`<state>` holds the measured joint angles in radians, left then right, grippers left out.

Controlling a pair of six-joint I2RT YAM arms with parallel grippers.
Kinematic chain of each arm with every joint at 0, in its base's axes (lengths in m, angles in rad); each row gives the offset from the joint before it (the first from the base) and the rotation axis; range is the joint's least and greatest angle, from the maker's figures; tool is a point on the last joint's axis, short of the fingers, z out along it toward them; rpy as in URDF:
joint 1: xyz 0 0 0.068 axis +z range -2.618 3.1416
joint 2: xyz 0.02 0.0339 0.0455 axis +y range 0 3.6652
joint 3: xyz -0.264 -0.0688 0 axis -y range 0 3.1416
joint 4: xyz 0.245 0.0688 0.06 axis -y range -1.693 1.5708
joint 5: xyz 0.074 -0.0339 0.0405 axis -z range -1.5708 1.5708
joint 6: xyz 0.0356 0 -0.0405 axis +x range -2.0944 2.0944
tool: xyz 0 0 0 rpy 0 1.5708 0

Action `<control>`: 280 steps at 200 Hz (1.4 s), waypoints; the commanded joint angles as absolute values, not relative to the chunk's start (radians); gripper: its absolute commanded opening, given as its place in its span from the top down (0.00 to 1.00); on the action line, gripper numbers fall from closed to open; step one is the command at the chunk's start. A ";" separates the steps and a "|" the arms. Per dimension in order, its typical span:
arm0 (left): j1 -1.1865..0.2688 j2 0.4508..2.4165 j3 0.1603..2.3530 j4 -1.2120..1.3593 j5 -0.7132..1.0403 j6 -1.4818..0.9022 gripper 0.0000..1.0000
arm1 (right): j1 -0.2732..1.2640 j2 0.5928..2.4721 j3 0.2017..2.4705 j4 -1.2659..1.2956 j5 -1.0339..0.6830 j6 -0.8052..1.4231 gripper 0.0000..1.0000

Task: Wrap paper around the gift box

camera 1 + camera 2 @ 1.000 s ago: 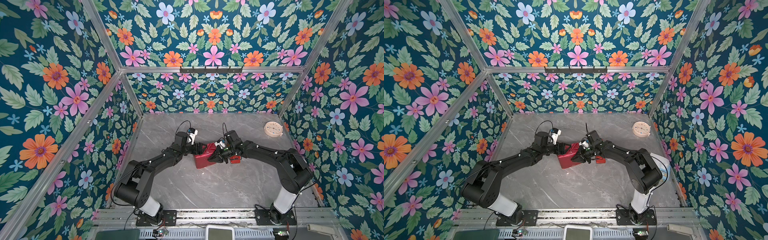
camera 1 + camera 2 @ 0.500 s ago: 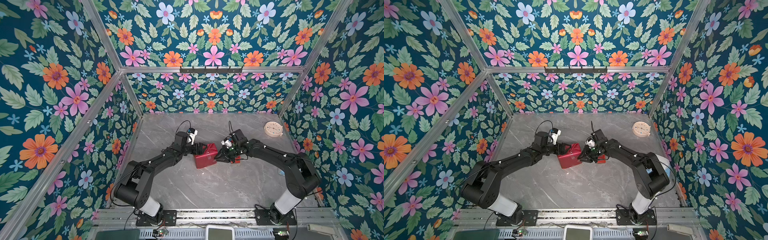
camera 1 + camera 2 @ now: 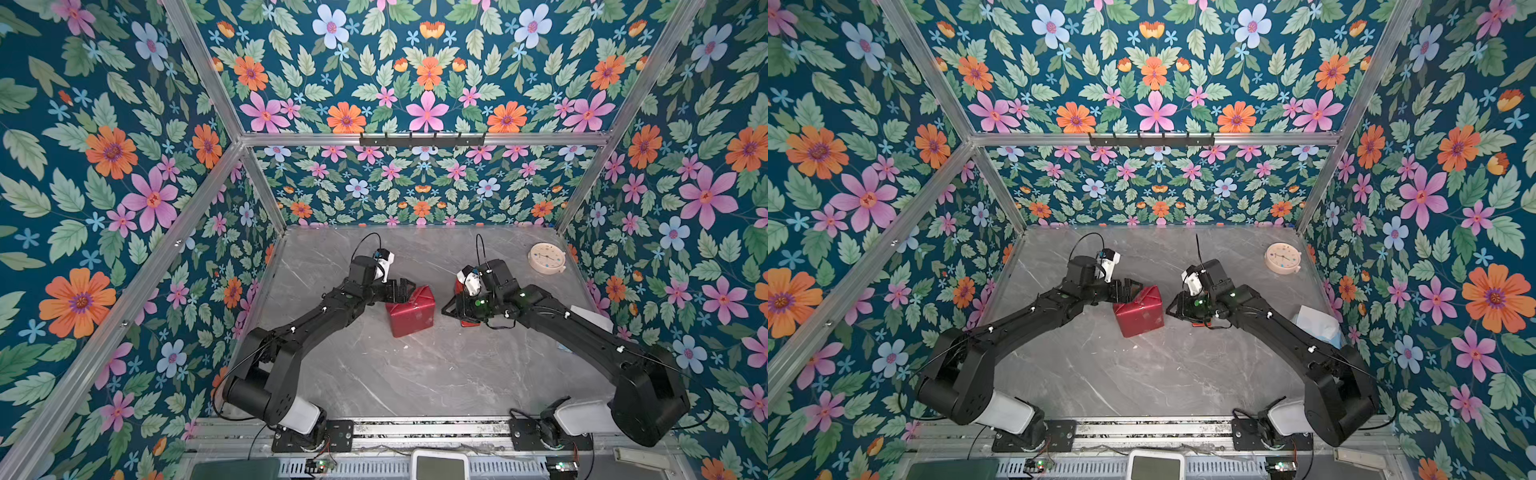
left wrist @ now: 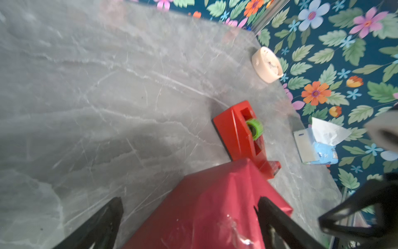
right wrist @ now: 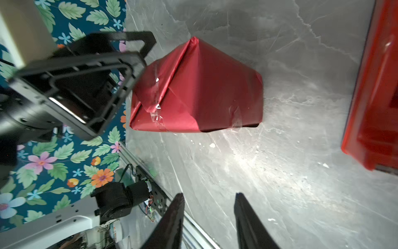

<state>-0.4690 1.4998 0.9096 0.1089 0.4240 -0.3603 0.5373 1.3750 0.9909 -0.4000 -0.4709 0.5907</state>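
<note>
Mid-frame, creased, taped red paper (image 5: pixel 200 86) covers the gift box (image 3: pixel 411 311); my left gripper (image 4: pixel 189 200) and right gripper (image 5: pixel 209 196) both gape, fingers apart.

Bright even light; wrist views blurred; glare on tabletop (image 5: pixel 247 170).

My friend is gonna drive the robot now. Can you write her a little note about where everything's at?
Left pincer: wide open, straddling a corner of the parcel, not gripping.
Right pincer: open, empty, clear of it.
Shiny red wrapping paper: covers the gift box fully, taped, on the grey marble table; red plastic tape dispenser near it.
Done: wrapping, taping.
To do: probably just check the flaps hold and lift both arms away.
</note>
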 commanded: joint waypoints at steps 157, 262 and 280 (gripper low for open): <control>-0.383 1.161 0.691 0.029 0.144 -0.365 0.03 | 0.756 1.649 1.115 -0.028 -0.284 0.584 0.76; -0.344 1.066 0.617 0.128 0.058 -0.401 0.00 | 0.570 1.532 1.161 -0.197 -0.096 0.475 0.58; -0.340 1.038 0.600 0.162 -0.049 -0.363 0.00 | 0.494 1.422 1.100 -0.273 0.099 0.395 0.49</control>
